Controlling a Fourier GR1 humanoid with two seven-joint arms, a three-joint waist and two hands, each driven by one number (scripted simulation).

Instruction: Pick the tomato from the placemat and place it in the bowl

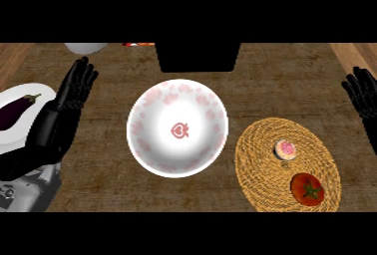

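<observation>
Tomato [307, 190] lies on woven placemat [258, 149] beside bowl [151, 107].

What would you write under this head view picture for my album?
Tomato waits on the woven placemat beside the white bowl.

we see a brown wooden counter [95, 194] bearing a white bowl [177, 127], a woven placemat [265, 164], and a white plate [22, 134] at the left.

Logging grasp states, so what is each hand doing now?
Left hand: open, holding nothing.
Right hand: open, holding nothing.
</observation>
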